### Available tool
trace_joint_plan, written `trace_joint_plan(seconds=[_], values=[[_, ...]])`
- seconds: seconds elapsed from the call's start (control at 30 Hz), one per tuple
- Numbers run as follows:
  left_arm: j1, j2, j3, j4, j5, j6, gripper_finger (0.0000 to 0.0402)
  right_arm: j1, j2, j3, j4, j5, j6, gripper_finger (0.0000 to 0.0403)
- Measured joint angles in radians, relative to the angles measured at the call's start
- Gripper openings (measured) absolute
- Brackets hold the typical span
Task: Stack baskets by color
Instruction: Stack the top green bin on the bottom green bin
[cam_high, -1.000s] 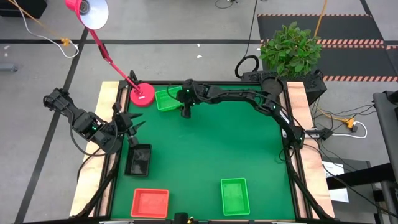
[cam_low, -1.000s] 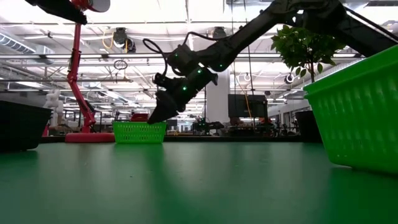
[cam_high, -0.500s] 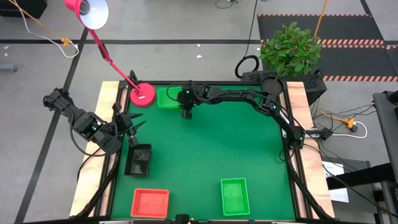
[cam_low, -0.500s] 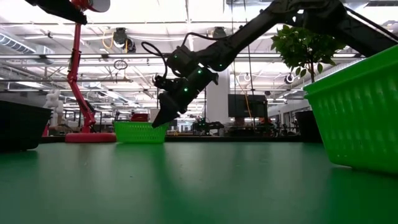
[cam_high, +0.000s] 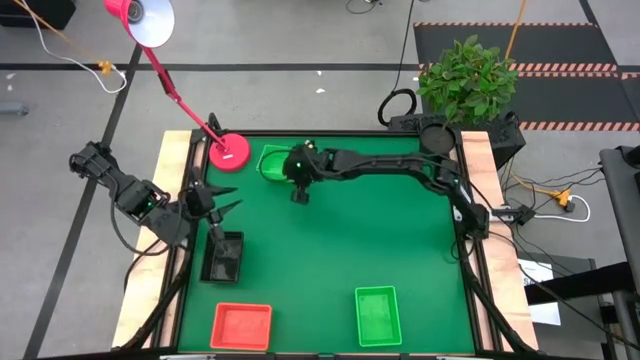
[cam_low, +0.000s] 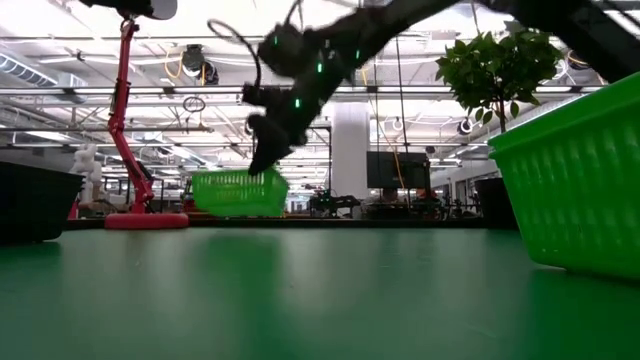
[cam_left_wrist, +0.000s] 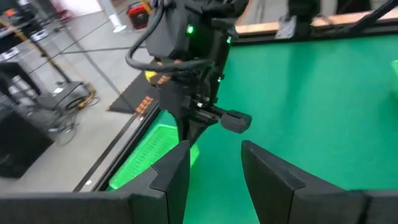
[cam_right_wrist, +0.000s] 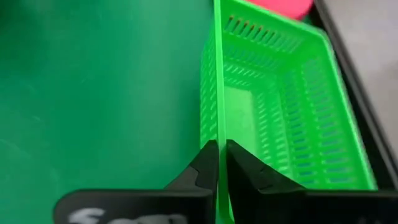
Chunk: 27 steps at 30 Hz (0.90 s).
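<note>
My right gripper (cam_right_wrist: 217, 163) is pinched shut on one wall of an empty green basket (cam_high: 273, 162), lifted off the table (cam_high: 400, 240) near its far edge. My left gripper (cam_high: 222, 205) hangs half-open, holding nothing, above an empty black basket (cam_high: 222, 257) at the left edge.

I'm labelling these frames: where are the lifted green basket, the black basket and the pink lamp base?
lifted green basket (cam_low: 238, 193), low view, its slatted side wall.
black basket (cam_high: 223, 258), high view, its floor.
pink lamp base (cam_high: 230, 152), high view, its round top.
</note>
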Motion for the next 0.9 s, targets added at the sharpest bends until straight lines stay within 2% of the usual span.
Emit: trace_joint_plan(seconds=[0.17,0.3,0.47,0.63,0.73,0.9], values=[[0.002,0.028,0.0,0.059,0.022,0.052,0.0148,0.112,-0.097,-0.003,-0.165,0.169,0.142,0.0012],[0.012,0.086,0.0,0.105,0.066,0.081,0.0165,0.232,-0.173,-0.061,-0.188,0.306,0.218,0.001],[0.016,0.188,-0.001,0.225,0.128,0.166,0.0215,0.393,-0.285,-0.21,-0.1,0.459,0.33,0.001],[0.023,0.316,-0.001,0.405,0.225,0.312,0.0257,0.557,-0.38,-0.368,0.015,0.525,0.454,0.001],[0.044,0.398,-0.001,0.532,0.333,0.394,0.026,0.648,-0.412,-0.436,0.088,0.585,0.511,0.0009],[0.087,0.523,-0.001,0.682,0.488,0.47,0.0236,0.75,-0.41,-0.468,0.112,0.657,0.551,0.0009]])
